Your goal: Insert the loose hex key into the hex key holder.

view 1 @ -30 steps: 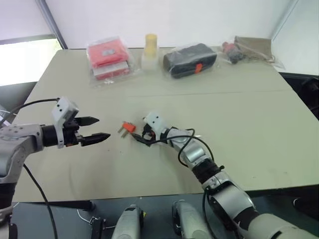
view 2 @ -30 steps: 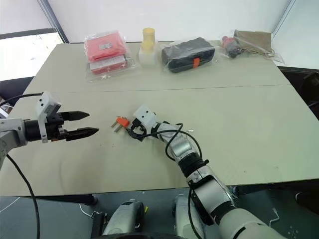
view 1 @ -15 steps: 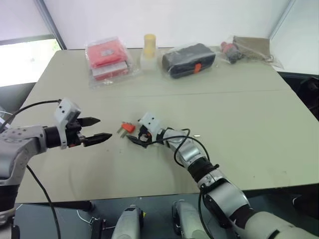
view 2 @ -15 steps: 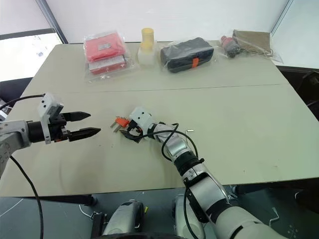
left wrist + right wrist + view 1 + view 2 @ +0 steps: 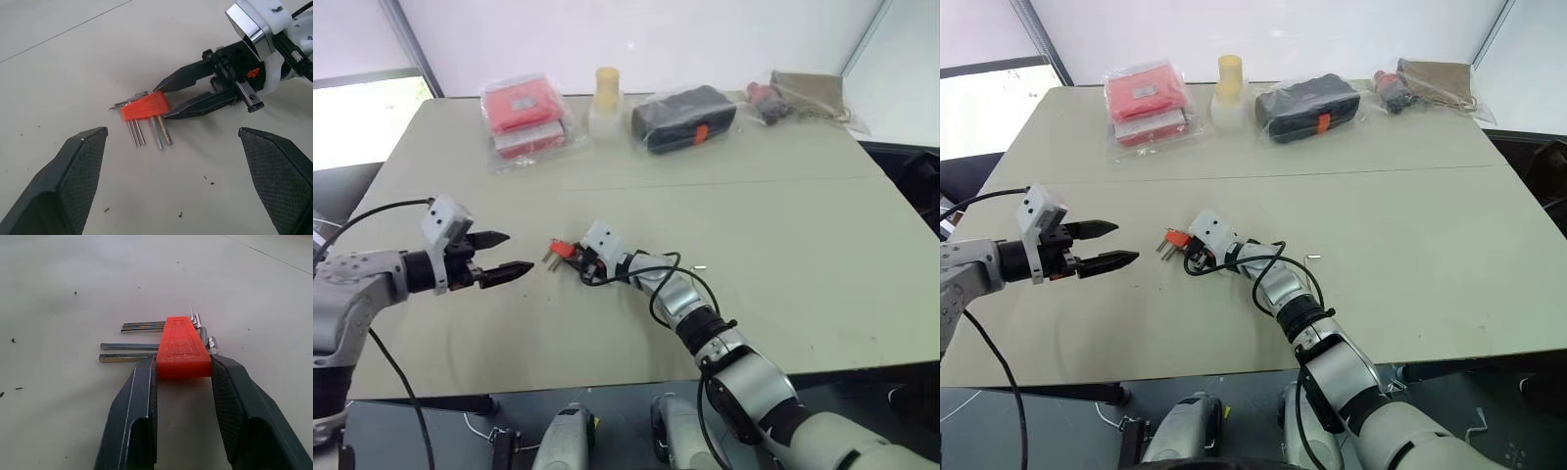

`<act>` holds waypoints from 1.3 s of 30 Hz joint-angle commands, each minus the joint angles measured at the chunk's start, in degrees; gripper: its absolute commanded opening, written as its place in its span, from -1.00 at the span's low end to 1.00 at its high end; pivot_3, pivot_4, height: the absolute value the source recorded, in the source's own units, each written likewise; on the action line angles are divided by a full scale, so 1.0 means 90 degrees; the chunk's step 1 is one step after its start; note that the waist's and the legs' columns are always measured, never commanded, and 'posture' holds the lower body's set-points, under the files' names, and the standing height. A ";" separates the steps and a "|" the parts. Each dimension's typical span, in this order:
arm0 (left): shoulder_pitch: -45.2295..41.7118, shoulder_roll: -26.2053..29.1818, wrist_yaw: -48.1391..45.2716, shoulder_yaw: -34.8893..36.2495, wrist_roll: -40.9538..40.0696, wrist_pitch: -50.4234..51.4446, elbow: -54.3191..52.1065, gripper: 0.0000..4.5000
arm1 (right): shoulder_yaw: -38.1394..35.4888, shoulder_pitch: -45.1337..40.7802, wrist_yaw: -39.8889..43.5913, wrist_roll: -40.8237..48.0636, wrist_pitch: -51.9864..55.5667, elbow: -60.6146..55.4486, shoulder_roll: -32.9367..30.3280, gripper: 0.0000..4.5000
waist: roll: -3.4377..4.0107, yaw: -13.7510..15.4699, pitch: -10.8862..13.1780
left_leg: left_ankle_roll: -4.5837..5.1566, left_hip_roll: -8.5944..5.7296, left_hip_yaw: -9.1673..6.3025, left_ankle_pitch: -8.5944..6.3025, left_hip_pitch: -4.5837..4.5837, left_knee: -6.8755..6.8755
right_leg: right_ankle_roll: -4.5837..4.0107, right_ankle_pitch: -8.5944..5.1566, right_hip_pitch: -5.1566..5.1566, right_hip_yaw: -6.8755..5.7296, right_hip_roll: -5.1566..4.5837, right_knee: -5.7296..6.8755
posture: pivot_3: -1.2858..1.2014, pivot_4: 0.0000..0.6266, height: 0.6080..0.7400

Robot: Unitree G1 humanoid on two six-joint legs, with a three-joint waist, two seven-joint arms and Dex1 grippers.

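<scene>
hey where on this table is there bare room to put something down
Free: the wide stretch of table right of the right gripper, and the near edge. Crowded: the far edge with the red box, bottle and black case, plus around the orange holder.

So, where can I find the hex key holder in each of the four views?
Left eye view: hex key holder, mid-table, at the right hand.
Right eye view, mid-table.
Left wrist view, centre, between black fingertips.
Right wrist view, centre, between both fingers.
Shared landmark: the right hand's black fingers.
</scene>
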 commanded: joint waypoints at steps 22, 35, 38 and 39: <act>-0.4531 -0.2228 -0.2672 -0.1572 0.1022 -0.1554 0.5397 1.00 | 0.0182 -0.0089 0.0297 -0.1967 -0.3717 -0.3265 -0.4040 -0.56 | -0.0010 -0.0011 0.0001 | -0.0007 -0.0013 0.0008 0.0006 -0.0006 0.0010 | 0.0004 0.0000 0.0003 0.0002 -0.0002 -0.0001 | 0.03 -0.52 1.00; -0.5333 -0.3000 -0.3213 -0.1531 0.1413 -0.2041 0.6472 1.00 | -0.0072 0.0122 0.0265 -0.1925 -0.3268 -0.3953 -0.4088 -0.56 | -0.0011 0.0045 0.0002 | -0.0007 -0.0014 0.0002 0.0006 -0.0012 0.0019 | 0.0005 0.0001 0.0003 -0.0001 -0.0002 0.0002 | 0.03 -0.52 1.00; -0.5432 -0.3147 -0.3232 -0.1494 0.1413 -0.2077 0.6587 1.00 | -0.0074 0.0173 0.0261 -0.1930 -0.3164 -0.4074 -0.4058 -0.56 | -0.0012 0.0015 0.0002 | -0.0007 -0.0014 0.0003 0.0006 -0.0012 0.0018 | 0.0005 0.0001 0.0003 -0.0001 -0.0002 0.0001 | 0.03 -0.52 1.00; -0.5449 -0.3175 -0.3235 -0.1478 0.1409 -0.2072 0.6604 1.00 | -0.0075 0.0186 0.0261 -0.1929 -0.3142 -0.4100 -0.4058 -0.56 | -0.0011 0.0010 0.0002 | -0.0007 -0.0014 0.0003 0.0006 -0.0011 0.0017 | 0.0005 0.0001 0.0003 -0.0001 -0.0001 0.0002 | 0.03 -0.52 1.00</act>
